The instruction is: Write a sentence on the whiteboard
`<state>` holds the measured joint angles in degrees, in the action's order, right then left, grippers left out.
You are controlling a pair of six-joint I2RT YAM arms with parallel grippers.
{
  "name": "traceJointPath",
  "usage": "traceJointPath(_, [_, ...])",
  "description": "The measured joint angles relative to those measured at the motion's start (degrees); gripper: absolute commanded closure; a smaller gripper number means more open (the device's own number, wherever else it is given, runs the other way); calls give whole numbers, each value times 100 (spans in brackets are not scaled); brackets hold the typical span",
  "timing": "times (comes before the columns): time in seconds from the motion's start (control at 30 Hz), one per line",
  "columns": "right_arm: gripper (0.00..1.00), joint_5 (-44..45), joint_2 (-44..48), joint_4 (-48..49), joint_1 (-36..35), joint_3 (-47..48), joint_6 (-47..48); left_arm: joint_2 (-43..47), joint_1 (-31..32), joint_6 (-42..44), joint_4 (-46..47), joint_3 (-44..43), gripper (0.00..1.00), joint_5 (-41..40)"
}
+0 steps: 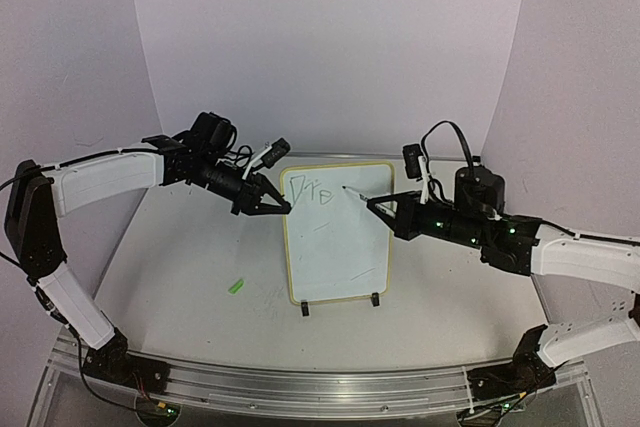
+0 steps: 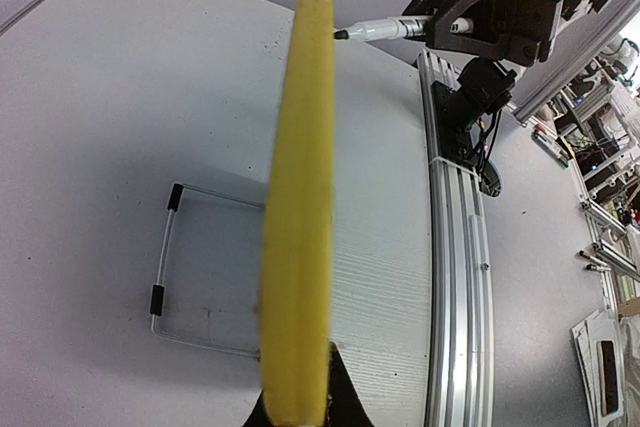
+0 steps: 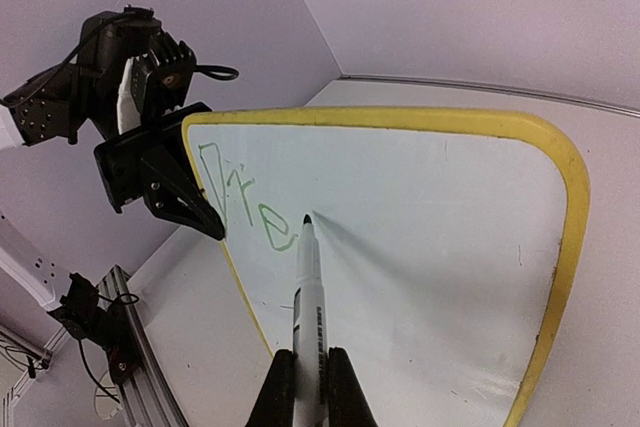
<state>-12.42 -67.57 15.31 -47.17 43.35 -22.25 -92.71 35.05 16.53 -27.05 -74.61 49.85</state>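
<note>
— Where does the whiteboard (image 1: pixel 335 247) stand?
— About the middle of the worktop (image 1: pixel 180 277), upright on its two black clip feet (image 1: pixel 306 309). Its written face is turned toward the near edge, where the aluminium rail (image 1: pixel 320 379) runs

— And the left hand (image 1: pixel 282 208)?
— Closed on the whiteboard's left edge, just under the top left corner. In the left wrist view the yellow frame (image 2: pixel 300 197) is seen edge-on, rising straight up from between the fingers

— The right hand (image 3: pixel 310 367)?
— Clamped on a marker (image 3: pixel 307 287) with a white barrel and a dark tip. It reaches in from the right side of the worktop, and the marker points away from the wrist at the board's face

— Is the tip touching?
— It sits at the surface just right of the green letters. Whether it presses on the board or hangs just clear of it, I cannot tell

— What is written?
— The sentence (image 3: pixel 245 202) is only a few scrawly green letters, something like "Dre". They are in the board's top left corner, just beside the left hand's fingers. A couple of faint grey streaks show lower on the face

— Anything else on the worktop?
— A small green piece (image 1: pixel 236 286) lies flat to the left of the board, toward the near edge and well apart from the feet
</note>
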Motion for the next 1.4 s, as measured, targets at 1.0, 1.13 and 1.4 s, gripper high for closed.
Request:
traceJointPath(1.0, [100,-308,-319,-25,25,-27,116,-11,6,-6,4,-7,100,-40])
traceJointPath(1.13, [100,-119,-144,-115,26,-68,118,-13,6,-6,4,-8,100,-38])
traceJointPath(1.4, [100,56,-61,-161,27,-28,173,-35,6,-8,-2,-33,100,-36])
